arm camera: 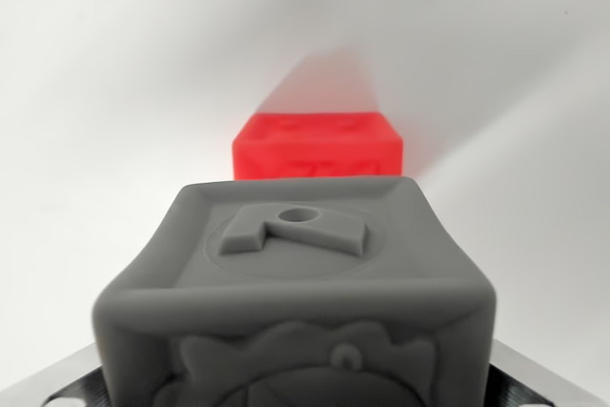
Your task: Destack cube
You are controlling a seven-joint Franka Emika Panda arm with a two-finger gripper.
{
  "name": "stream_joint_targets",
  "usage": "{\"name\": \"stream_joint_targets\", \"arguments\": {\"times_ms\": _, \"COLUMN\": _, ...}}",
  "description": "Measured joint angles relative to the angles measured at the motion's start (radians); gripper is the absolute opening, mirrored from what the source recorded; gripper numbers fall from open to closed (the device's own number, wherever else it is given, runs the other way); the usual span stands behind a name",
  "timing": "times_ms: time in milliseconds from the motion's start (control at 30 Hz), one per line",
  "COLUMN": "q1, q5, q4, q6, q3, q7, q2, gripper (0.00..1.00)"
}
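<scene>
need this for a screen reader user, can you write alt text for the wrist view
A grey cube with raised relief shapes and a small round hole on its top face fills the lower foreground. Behind it a smaller-looking red cube rests on a plain white surface, casting a faint reddish shadow. The tool's fingers cannot be made out.

The grey cube [295, 293] is looking like matt moulded plastic, smooth, with soft rounded edges and raised relief on its faces, taking no sharp glints. The red cube [318, 147] is showing the same plastic look, matt to slightly satin, its embossed pattern only faintly readable. The table [105, 92] is appearing white, smooth and matt. The gripper [534, 383] is showing pale brushed metal with ribbed black edges.
</scene>
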Motion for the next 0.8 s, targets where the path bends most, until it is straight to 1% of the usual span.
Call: {"name": "stream_joint_targets", "arguments": {"times_ms": 800, "q1": 0.000, "q5": 0.001, "q4": 0.003, "q6": -0.141, "q3": 0.001, "q7": -0.001, "q2": -0.140, "gripper": 0.00}}
